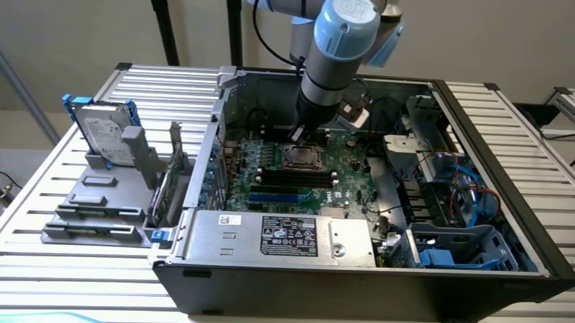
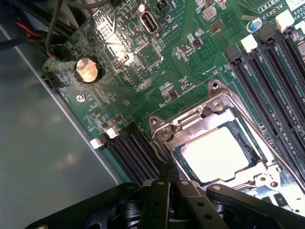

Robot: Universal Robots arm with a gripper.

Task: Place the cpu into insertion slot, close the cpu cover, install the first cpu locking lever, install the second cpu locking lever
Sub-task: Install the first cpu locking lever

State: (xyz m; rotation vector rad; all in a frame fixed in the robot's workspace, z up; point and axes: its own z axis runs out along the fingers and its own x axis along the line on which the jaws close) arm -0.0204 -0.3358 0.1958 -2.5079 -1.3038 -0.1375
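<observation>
gripper (image 2: 170, 183) shut, matte black fingers pressed together, nothing held; tips just beside the cpu cover (image 2: 189, 125) edge. Cover is a thin silvery frame lying over the insertion slot (image 1: 301, 156), mid green motherboard (image 2: 143, 62). cpu (image 2: 217, 155), a flat glossy square, sits in its opening, between long black memory slots (image 2: 276, 81).

Glossy cpu (image 2: 217, 155), shiny metal cpu cover (image 2: 188, 128)

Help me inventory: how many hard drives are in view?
1: the hard drive stands on the grey rack outside the case, at the exterior view's left. Others may hide inside.
</observation>
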